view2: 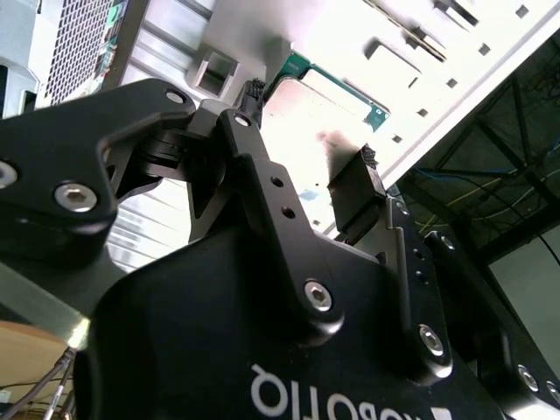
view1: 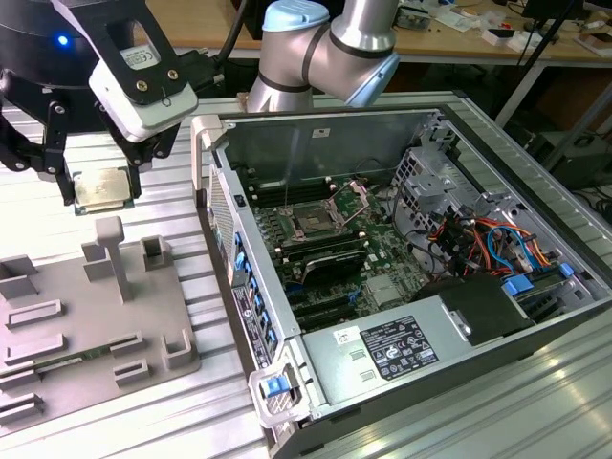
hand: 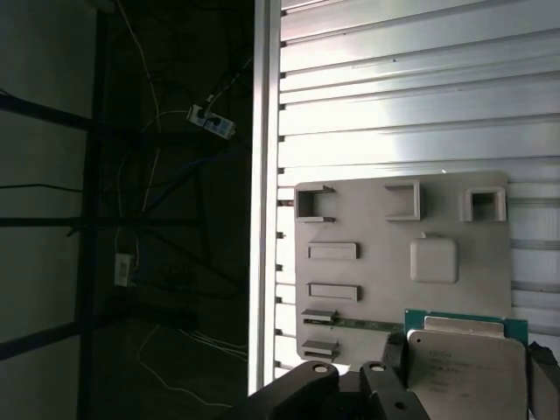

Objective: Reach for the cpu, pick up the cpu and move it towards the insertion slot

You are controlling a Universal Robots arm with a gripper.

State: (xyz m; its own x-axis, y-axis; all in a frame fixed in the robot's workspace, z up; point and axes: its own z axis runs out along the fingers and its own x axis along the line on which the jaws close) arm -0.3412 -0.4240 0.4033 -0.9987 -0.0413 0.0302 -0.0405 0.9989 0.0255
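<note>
The cpu (view1: 103, 190), a small square chip with a pale metal top and a green edge, hangs in the air above the grey tray (view1: 57, 316). My gripper (view1: 98, 180) is shut on it, one black finger on each side. In both wrist views the chip sits between the fingers: cpu (view2: 337, 105), gripper (view2: 311, 129), cpu (hand: 464, 354), tray (hand: 376, 223) beneath it. The insertion slot (view1: 314, 222), a square socket with a silver frame and raised bracket, lies on the green board inside the open computer case, toward the exterior view's right of the gripper.
The case's upright side wall (view1: 215, 191) stands between the gripper and the socket. Black memory slots (view1: 330, 263) lie beside the socket, with cable bundles (view1: 478, 239) and a power supply (view1: 392, 349) farther along. Upright pegs (view1: 110, 253) rise from the tray under the chip.
</note>
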